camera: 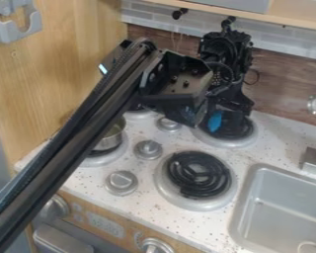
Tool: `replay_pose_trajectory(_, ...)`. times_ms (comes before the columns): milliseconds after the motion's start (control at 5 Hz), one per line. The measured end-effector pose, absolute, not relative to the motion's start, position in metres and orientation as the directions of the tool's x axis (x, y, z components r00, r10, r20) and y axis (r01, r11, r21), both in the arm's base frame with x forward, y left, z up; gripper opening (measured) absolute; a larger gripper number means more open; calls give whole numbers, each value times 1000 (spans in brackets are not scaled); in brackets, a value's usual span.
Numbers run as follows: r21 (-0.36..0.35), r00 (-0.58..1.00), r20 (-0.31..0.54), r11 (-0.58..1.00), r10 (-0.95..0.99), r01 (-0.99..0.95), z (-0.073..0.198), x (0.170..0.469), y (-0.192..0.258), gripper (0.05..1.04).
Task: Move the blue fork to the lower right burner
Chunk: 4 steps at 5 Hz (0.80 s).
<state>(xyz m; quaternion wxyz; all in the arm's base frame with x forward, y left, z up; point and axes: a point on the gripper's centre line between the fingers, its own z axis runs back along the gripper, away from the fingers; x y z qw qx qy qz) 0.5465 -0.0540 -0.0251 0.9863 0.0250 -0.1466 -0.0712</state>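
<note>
Hanging above the upper-right burner [236, 143] in the camera view, your gripper [233, 109] points down; you cannot tell whether its jaws are open or closed. The blue fork [215, 121], partly hidden, appears at that burner's left side, while the lower-right burner [199, 174] sits in front of the upper-right one.

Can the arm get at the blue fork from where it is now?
Most likely yes. The tool hangs at the upper right burner, right by the blue fork, and I see nothing in between. The metal pot and the sink sit off to the sides, out of the way.
</note>
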Motion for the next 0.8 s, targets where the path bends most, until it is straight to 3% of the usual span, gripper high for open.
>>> replay_pose_trajectory(200,89,954,257,987,-152,134,-39,540,-49,544)
replay_pose_trajectory(400,114,957,241,984,-161,136,-39,534,-44,383)
replay_pose_trajectory(800,105,951,239,979,-194,173,-27,513,-45,372)
